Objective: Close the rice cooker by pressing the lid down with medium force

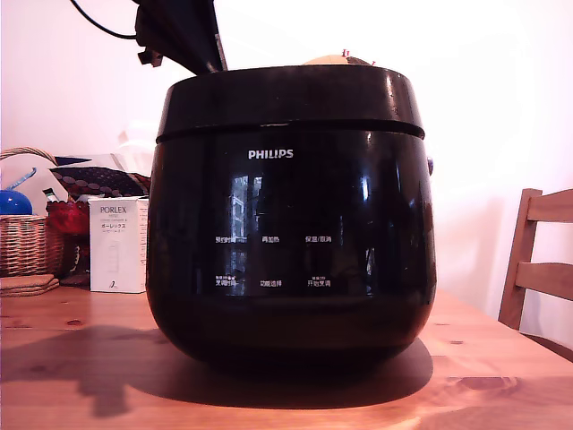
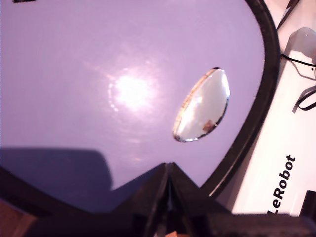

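Note:
The rice cooker [image 1: 291, 251] is a large glossy black pot with a white PHILIPS logo, standing mid-table in the exterior view. Its lid [image 1: 286, 98] is nearly down on the body, with a small gap still between them. From the top, the black arm reaches down to the lid's upper edge on the exterior view's left, where the gripper [image 1: 213, 63] meets it. In the wrist view the lid [image 2: 123, 74] fills the picture, washed purple by glare, with an oval silver inset [image 2: 202, 106]. The gripper [image 2: 168, 170] is shut, its black fingertips pressed together against the lid, holding nothing.
A wooden table [image 1: 72, 376] carries the cooker. On the exterior view's left stand a wicker basket [image 1: 27, 237], a white PORLEX box [image 1: 118, 244] and stacked coasters [image 1: 27, 285]. A wooden chair [image 1: 542, 264] is at the right. A white LeRobot surface [image 2: 281, 187] lies beside the lid.

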Robot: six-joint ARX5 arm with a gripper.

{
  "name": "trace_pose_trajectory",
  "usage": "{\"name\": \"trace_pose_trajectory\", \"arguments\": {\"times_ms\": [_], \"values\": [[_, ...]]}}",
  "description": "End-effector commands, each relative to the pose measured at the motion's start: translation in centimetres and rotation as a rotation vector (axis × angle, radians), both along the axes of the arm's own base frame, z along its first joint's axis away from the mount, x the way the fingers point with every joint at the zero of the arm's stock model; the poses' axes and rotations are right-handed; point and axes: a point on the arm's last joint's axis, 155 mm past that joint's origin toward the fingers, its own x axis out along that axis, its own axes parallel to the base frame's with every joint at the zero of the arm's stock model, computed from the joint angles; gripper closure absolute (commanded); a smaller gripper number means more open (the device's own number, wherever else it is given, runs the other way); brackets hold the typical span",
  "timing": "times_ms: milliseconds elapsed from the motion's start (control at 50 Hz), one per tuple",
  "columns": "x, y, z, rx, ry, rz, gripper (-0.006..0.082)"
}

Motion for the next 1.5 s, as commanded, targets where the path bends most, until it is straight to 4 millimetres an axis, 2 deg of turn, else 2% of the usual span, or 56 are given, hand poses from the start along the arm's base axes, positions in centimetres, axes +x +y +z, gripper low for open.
{"name": "trace_pose_trajectory", "arguments": {"times_ms": [0, 200, 440, 860, 1020, 1300, 1480], "values": [[-1.1, -0.1, -2.5, 0.053, 0.067, -0.02, 0.0789], [-1.8, -0.2, -3.2, 0.066, 0.086, -0.032, 0.0789], [-2.9, 1.1, -6.3, 0.136, 0.139, -0.043, 0.0789], [-0.3, 0.2, -6.9, 0.114, 0.03, -0.032, 0.0789], [-0.4, 0.3, -7.3, 0.127, 0.048, -0.026, 0.0789], [-0.9, 0.3, -6.4, 0.101, 0.013, -0.093, 0.0789], [-1.1, -0.9, -3.3, -0.035, -0.037, -0.121, 0.0789]]}}
